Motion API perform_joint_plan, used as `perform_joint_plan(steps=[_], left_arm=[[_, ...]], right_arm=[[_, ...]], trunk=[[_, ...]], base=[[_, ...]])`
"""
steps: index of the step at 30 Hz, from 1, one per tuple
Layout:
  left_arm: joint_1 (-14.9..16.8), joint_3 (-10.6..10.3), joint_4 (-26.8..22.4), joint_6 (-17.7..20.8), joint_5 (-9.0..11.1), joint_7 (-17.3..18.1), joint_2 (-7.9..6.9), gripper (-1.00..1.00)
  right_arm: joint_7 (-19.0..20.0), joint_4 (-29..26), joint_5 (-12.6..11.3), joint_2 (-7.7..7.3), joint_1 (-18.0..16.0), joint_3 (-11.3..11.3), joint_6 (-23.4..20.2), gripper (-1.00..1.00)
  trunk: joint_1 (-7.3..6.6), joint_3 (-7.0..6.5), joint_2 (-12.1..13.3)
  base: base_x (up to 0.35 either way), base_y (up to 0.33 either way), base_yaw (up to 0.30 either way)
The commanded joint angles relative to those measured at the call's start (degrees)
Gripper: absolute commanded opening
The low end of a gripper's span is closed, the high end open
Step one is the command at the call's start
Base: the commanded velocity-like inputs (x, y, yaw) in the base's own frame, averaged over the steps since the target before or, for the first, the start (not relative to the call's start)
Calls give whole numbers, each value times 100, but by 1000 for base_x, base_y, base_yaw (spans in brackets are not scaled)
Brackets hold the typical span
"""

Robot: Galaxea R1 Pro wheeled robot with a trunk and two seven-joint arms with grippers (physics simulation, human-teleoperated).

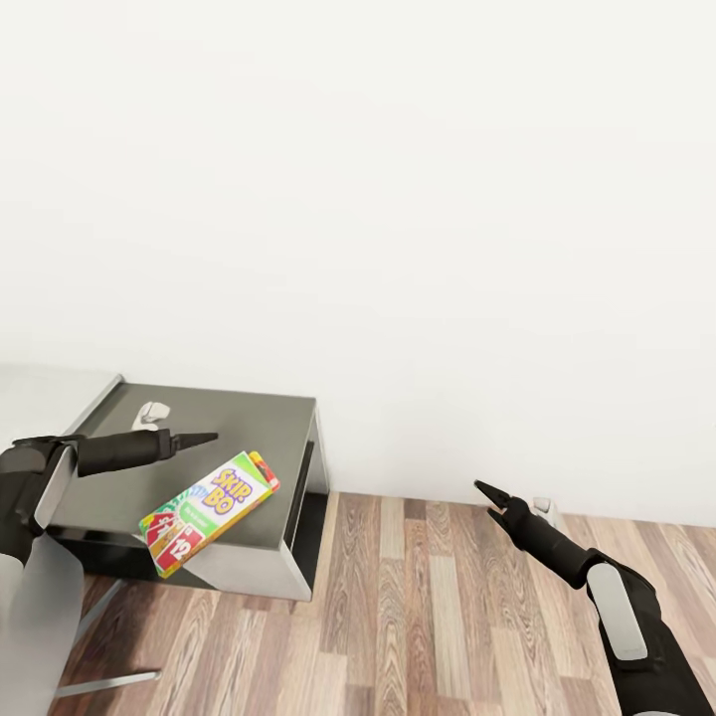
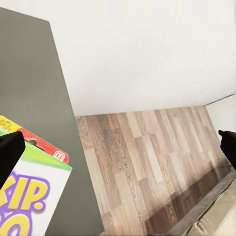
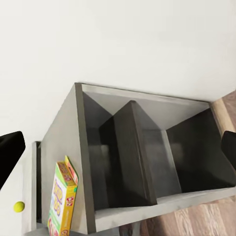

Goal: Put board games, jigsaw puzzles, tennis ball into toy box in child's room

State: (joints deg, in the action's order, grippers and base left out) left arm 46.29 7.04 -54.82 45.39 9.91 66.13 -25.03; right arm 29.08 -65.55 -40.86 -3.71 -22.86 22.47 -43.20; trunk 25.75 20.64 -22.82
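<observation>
The board game [image 1: 209, 511] lies flat on the dark counter [image 1: 249, 428], one corner overhanging the front edge; your left end effector [image 1: 194, 438] hovers just above it, open and empty; a downward nudge could tip it onto the wood floor [image 1: 418, 607]; right end effector [image 1: 494, 502] is open, empty.

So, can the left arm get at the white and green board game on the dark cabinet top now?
Probably yes. The left claw hangs just above the board game, which lies flat on the dark cabinet top with nothing between them.
</observation>
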Motion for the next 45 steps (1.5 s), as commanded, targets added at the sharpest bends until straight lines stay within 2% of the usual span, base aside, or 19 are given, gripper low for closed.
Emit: perform_joint_plan(steps=[1, 31, 45], left_arm=[[4, -1, 0, 40, 20, 9, -2, 100], [3, -4, -9, 31, 27, 22, 13, 100], [3, -17, -12, 31, 28, 22, 23, 100]], right_arm=[[10, -1, -10, 2, -6, 12, -34, 100], [10, 28, -10, 10, -4, 4, 69, 100], [10, 46, -19, 10, -3, 3, 258, 100]], trunk=[[3, 0, -10], [3, -286, -10], [3, -420, -10]], base=[[0, 0, 0], [0, 0, 0], [0, 0, 0]])
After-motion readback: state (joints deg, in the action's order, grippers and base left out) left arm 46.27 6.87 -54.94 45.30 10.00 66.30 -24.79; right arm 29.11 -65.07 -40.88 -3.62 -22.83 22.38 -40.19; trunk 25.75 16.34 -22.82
